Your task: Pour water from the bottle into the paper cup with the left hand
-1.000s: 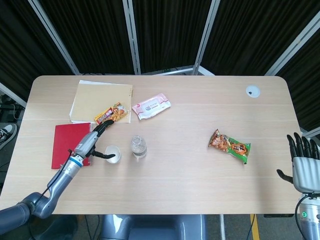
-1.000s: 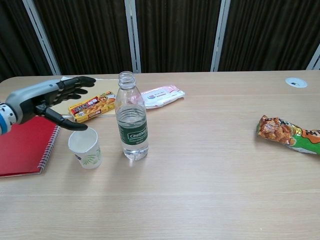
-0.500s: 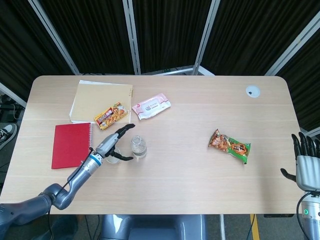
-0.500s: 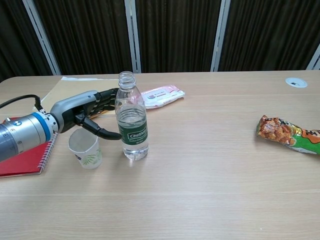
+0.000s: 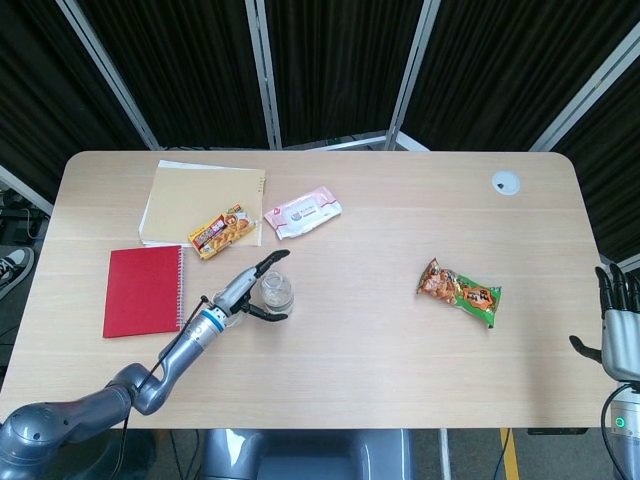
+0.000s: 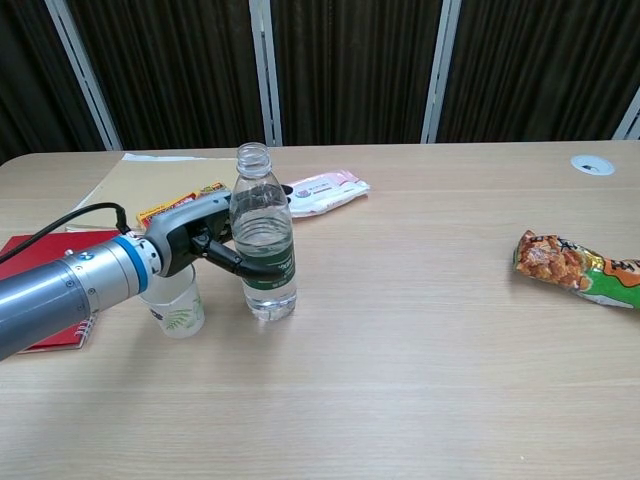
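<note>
A clear water bottle [image 5: 279,291] [image 6: 262,225] with a green label and no cap stands upright on the table. A white paper cup [image 6: 178,306] stands just to its left, mostly hidden under my wrist in the head view. My left hand [image 5: 252,291] [image 6: 196,237] reaches over the cup and brackets the bottle, thumb across the front of the label and fingers behind it. The span looks wider than the bottle, which rests on the table. My right hand [image 5: 620,335] hangs off the table's right edge, fingers spread and holding nothing.
A red notebook [image 5: 143,290] lies left of the cup. Behind it are a tan folder [image 5: 200,195], a yellow snack pack [image 5: 220,231] and a pink wipes pack [image 5: 302,211] [image 6: 325,190]. A green-orange snack bag [image 5: 460,292] [image 6: 575,265] lies to the right.
My left hand has moved right, from over the cup to around the bottle. The right hand has shifted slightly right at the frame's edge. Bottle and cup have not moved.
</note>
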{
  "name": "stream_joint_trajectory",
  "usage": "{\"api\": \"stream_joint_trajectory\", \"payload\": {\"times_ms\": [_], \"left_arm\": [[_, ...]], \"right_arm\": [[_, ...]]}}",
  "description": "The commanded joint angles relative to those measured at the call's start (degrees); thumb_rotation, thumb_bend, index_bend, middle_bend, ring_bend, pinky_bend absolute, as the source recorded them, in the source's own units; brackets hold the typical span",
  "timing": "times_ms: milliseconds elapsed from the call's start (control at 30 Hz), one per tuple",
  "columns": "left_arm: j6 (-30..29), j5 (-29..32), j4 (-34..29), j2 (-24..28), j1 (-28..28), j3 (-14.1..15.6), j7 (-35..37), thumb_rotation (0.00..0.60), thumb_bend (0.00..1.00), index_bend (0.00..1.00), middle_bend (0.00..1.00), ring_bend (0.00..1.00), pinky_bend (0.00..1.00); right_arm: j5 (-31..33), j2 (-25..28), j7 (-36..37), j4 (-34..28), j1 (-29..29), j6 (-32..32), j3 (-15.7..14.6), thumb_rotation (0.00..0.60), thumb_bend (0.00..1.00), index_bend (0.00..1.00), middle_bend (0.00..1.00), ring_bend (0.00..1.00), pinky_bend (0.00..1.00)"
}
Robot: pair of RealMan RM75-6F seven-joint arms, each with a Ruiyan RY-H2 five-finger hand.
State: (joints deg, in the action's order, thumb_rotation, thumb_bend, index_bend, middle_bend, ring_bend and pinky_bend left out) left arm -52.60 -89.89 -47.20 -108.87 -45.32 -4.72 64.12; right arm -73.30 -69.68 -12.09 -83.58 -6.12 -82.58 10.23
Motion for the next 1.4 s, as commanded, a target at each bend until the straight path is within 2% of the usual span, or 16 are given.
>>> {"api": "stream_joint_trajectory", "payload": {"times_ms": [33,133,200,300,400,467,567,733,1100,1200,1300,1400], "left_arm": [[0.2,0.0,0.7,-0.7,-0.8,0.2,1.1,0.600,0.00,0.00,0.00,0.00,0.00],[-0.1,0.3,1.4,-1.5,-1.2,0.0,1.8,0.600,0.00,0.01,0.02,0.00,0.00],[-0.1,0.4,1.5,-1.8,-1.4,-0.1,3.0,0.600,0.00,0.08,0.10,0.01,0.01],[-0.2,0.2,1.8,-2.0,-1.9,0.3,5.4,0.600,0.02,0.23,0.24,0.08,0.08],[-1.3,0.2,2.5,-2.5,-1.9,0.3,6.8,0.600,0.16,0.35,0.35,0.16,0.16],[-1.8,0.4,3.0,-2.9,-1.8,0.2,7.2,0.600,0.29,0.42,0.41,0.22,0.21],[-2.0,0.9,3.5,-3.4,-1.9,-0.2,7.0,0.600,0.38,0.49,0.47,0.26,0.27],[-1.8,2.1,2.3,-3.6,-2.2,-1.1,7.3,0.600,0.40,0.52,0.49,0.29,0.31],[-4.0,3.3,-5.7,-0.4,-2.4,-3.4,5.3,0.600,0.40,0.55,0.51,0.32,0.33],[-5.5,3.4,-10.4,2.6,-2.6,-4.9,3.8,0.600,0.40,0.55,0.51,0.32,0.33],[-5.3,4.4,-16.5,7.5,-3.7,-7.6,-0.1,0.600,0.41,0.55,0.51,0.32,0.33],[-4.6,5.3,-21.6,12.7,-3.5,-8.5,-3.6,0.600,0.43,0.55,0.51,0.32,0.33]], "right_arm": [[0.2,0.0,0.1,0.0,0.0,0.1,0.1,0.600,0.00,0.00,0.00,0.00,0.00],[0.4,0.1,0.2,0.0,0.0,0.2,0.1,0.600,0.00,0.00,0.00,0.00,0.00],[0.5,0.1,0.2,0.0,-0.1,0.3,0.1,0.600,0.00,0.00,0.00,0.00,0.00],[0.6,0.1,0.2,0.1,-0.1,0.4,0.1,0.600,0.00,0.00,0.00,0.00,0.00],[0.8,0.2,0.3,0.1,-0.2,0.5,0.1,0.600,0.00,0.00,0.00,0.00,0.00],[0.8,0.2,0.3,0.1,-0.2,0.6,0.1,0.600,0.00,0.00,0.00,0.00,0.00],[0.8,0.2,0.3,0.0,-0.2,0.6,0.0,0.600,0.00,0.00,0.00,0.00,0.00],[0.8,0.3,0.2,-0.1,-0.2,0.6,0.0,0.600,0.00,0.00,0.00,0.00,0.00],[1.0,0.7,0.3,-0.7,-0.1,0.6,-0.1,0.600,0.00,0.00,0.00,0.00,0.00],[1.0,0.8,0.5,-0.9,-0.1,0.5,-0.1,0.600,0.00,0.00,0.00,0.00,0.00],[0.8,0.9,0.6,-1.1,0.0,0.3,-0.2,0.600,0.00,0.00,0.00,0.00,0.00],[0.6,1.1,0.6,-1.4,0.1,0.0,-0.3,0.600,0.00,0.00,0.00,0.00,0.00]]}}
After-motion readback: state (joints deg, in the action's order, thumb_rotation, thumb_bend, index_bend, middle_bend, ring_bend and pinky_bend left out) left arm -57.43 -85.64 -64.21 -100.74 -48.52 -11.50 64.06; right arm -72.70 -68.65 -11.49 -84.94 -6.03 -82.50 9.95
